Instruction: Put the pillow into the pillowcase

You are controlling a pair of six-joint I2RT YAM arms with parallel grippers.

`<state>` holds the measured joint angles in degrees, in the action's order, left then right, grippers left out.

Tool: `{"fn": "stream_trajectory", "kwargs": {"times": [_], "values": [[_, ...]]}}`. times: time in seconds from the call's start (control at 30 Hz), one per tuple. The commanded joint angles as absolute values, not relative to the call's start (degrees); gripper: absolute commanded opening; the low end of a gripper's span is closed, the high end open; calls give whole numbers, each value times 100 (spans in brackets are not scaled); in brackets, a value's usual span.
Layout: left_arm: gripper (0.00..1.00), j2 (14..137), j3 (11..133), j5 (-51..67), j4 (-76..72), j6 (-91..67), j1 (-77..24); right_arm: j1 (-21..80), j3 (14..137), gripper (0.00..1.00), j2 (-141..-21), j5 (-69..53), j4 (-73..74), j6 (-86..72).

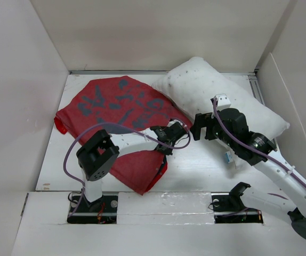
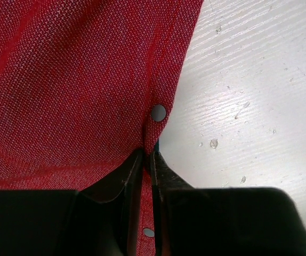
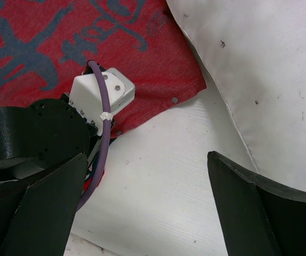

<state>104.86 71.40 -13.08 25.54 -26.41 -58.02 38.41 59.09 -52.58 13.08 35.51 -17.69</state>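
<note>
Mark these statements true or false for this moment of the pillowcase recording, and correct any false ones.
1. The left gripper is pinched on the edge of the pillowcase. True.
2. The pillow is partly inside the pillowcase. False: it lies wholly outside it, at the back right.
3. The right gripper is open and holds nothing. True.
4. The pillowcase is draped over the pillow. False: it is spread on the table, with its grey-blue marks facing up.

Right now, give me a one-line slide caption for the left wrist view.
Left fingers pinch the red pillowcase at its edge by a snap stud, white table alongside.
</note>
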Motion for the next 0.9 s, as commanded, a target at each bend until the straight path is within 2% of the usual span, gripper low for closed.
{"fn": "stream_trajectory", "kwargs": {"times": [0.0, 0.2, 0.47, 0.5, 0.67, 0.8, 0.87], "values": [[6, 10345, 7339, -1406, 2549, -2628, -5783, 3902, 5924, 99, -5238, 1283, 3243, -1714], [0, 10230, 7400, -1897, 2741, -2830, -5714, 3902, 5924, 99, -5291, 1231, 3191, -1714], [0, 9669, 7874, -2741, 2927, -3217, -5300, 3902, 5669, 99, -5229, 1537, 2612, -1819], [0, 9668, 8032, -2681, 2927, -3217, -5300, 3841, 5669, 99, -5351, 1808, 2375, -1915], [0, 9720, 8384, -2321, 2874, -2944, -5194, 3489, 6222, 99, -6606, 1574, 2268, -2021], [0, 9669, 8254, -2023, 2497, -2874, -5037, 3130, 6223, 99, -6934, 1442, 1742, -2074], [0, 9554, 8253, -1872, 2364, -2874, -4983, 2717, 6223, 99, -6987, 986, 1346, -2074]]}}
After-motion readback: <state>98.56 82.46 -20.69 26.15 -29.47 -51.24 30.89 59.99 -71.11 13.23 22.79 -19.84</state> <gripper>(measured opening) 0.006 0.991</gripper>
